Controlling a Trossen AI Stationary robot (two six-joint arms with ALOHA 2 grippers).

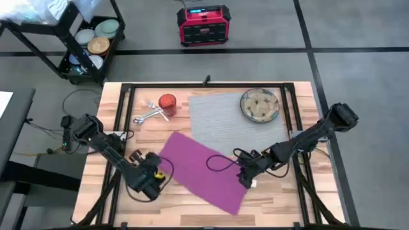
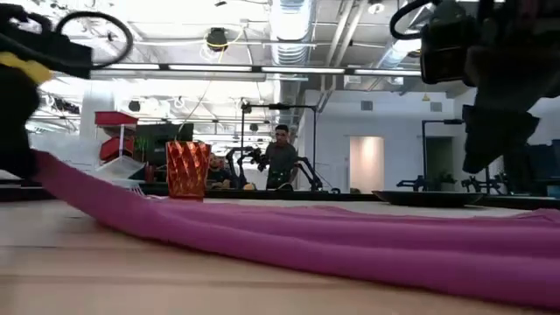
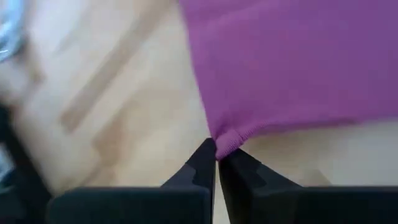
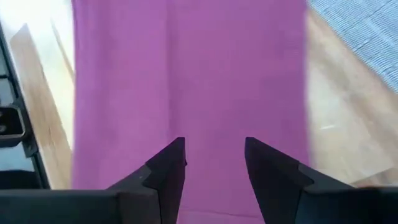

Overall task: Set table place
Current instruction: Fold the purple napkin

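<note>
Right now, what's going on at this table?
The left gripper is shut on a corner of the magenta napkin, spread on the table. The right gripper is open above the napkin's other end. The plate sits on the grey mat; cup and cutlery lie beside it.

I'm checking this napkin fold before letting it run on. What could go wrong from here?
The left gripper pinches only the very corner of the magenta napkin, so the cloth could slip out if pulled. The right gripper is open above the napkin; closing there might bunch it. The napkin's far edge lies over the grey mat, so dragging the cloth may shift the mat.
</note>
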